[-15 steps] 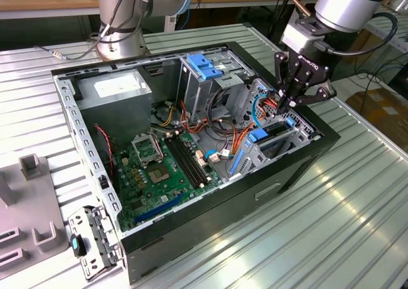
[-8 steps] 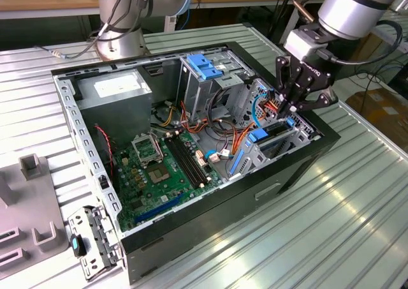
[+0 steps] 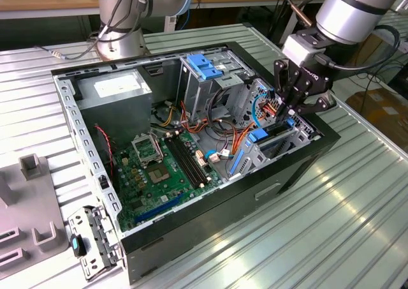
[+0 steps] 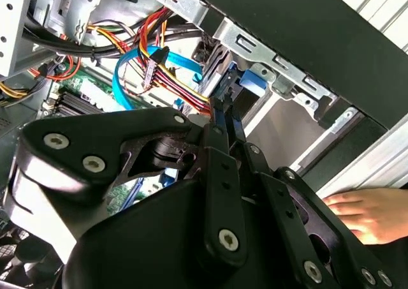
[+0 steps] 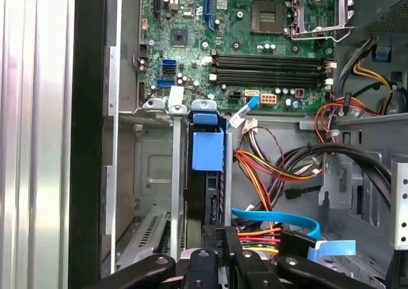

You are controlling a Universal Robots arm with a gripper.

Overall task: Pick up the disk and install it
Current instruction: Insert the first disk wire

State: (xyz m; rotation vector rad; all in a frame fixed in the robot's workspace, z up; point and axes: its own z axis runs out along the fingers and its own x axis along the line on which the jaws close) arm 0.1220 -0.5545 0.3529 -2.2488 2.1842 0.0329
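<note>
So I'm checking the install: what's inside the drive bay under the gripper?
The disk stands on edge in the bay, blue tab showing, gripper at its end. Its lower part and connectors are hidden.

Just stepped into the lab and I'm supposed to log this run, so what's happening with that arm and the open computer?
The arm has its tool down inside the open computer case, at the drive bay on the exterior view's right. The disk, with its blue plastic tab, stands on edge in the metal bay slot, and the tool's narrowed fingers sit at its end. The motherboard and bundled cables lie alongside. A person's hand rests just outside the case in the second wrist view.
</note>
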